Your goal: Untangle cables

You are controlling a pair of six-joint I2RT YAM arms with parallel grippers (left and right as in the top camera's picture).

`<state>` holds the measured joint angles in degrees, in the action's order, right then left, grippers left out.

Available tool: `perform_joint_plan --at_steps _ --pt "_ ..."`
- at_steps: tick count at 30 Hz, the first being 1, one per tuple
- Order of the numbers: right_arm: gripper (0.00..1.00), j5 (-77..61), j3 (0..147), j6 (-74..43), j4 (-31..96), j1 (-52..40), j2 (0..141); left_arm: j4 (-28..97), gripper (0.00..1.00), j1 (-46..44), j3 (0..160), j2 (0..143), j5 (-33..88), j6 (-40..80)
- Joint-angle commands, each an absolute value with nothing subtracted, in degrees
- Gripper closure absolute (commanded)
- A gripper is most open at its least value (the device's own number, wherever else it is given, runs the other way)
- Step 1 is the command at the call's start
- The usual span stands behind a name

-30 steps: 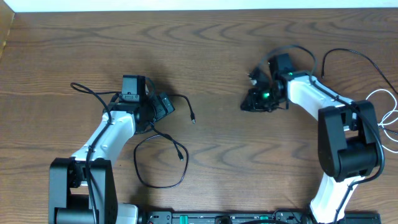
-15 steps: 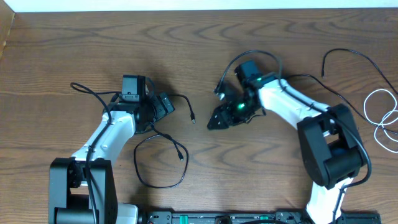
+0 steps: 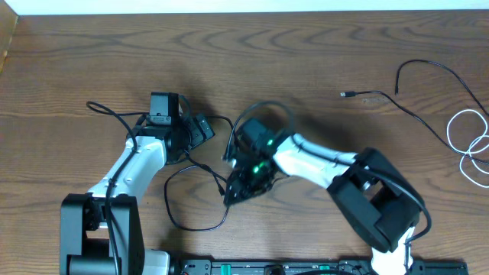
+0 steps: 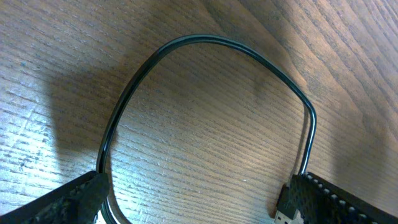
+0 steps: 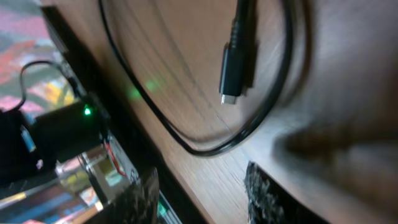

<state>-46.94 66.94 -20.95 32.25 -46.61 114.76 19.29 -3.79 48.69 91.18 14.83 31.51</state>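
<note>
- Wooden table (image 3: 92, 46), viewed from above.
- Right gripper (image 3: 233, 195), jaws apart and empty, low over the plug (image 5: 231, 68) of a looped black cable (image 3: 167, 195), left of centre.
- Left gripper (image 3: 202, 131), spread wide, grasping nothing, straddling a bend of black cable.
- White cable (image 3: 466, 141), coiled at the far right edge, beside a second black cable (image 3: 428, 63).

No legible writing in any of the three views: no text, label, brand, number or sign can be read on anything in frame.
</note>
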Motion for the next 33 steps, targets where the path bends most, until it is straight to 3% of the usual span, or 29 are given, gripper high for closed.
perform_joint_plan --at_steps 1,22,33 --pt "0.6 -43.5 65.0 -31.4 30.1 -48.6 115.0 19.5 0.02 -3.6 49.3 90.6 14.3 31.1" --pt "0.8 -30.4 58.5 -44.6 17.8 -49.6 115.2 19.5 0.02 -3.6 49.3 90.6 14.3 31.1" --pt "0.8 -26.6 57.3 -49.2 14.5 -49.7 115.2 19.5 0.02 -3.6 49.3 90.6 14.3 31.1"
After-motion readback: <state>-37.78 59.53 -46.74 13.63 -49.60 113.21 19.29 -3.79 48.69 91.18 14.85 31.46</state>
